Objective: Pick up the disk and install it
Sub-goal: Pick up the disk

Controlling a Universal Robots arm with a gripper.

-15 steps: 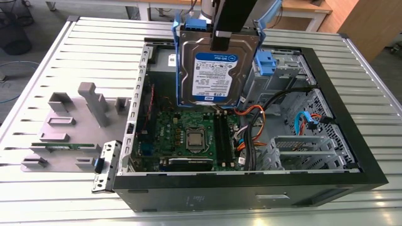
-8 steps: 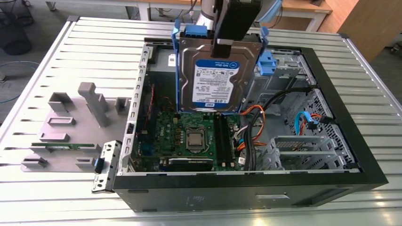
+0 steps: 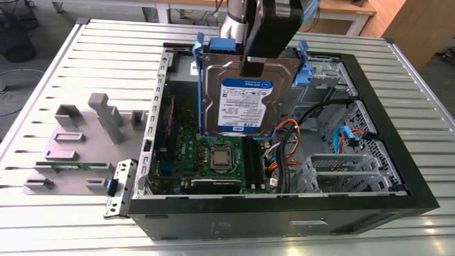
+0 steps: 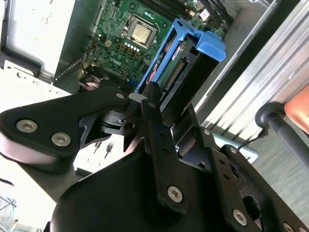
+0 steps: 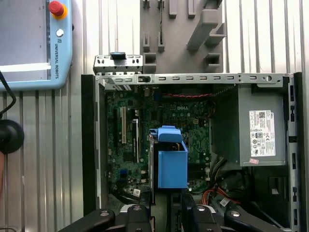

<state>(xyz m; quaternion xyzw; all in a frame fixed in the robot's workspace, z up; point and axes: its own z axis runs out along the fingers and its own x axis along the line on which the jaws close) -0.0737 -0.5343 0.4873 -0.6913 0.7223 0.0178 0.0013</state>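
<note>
Pinched between jaws at upper end: disk [image 3: 245, 101], hanging upright, label facing exterior view. Positioned above open computer case [image 3: 284, 221] on slatted bench [image 3: 92, 58], over motherboard [image 3: 213, 154]. Apart from everything below, by look of it. Clipped along both long edges: blue side rails [image 3: 200, 61]. Judged rigid and dense for size. Smooth metal shell, likely to slip under weak squeeze. Probably shock-sensitive, so no knocks against case walls. Best hold: across flat faces near one end, as here. Not by rails, probably springy plastic.
</note>
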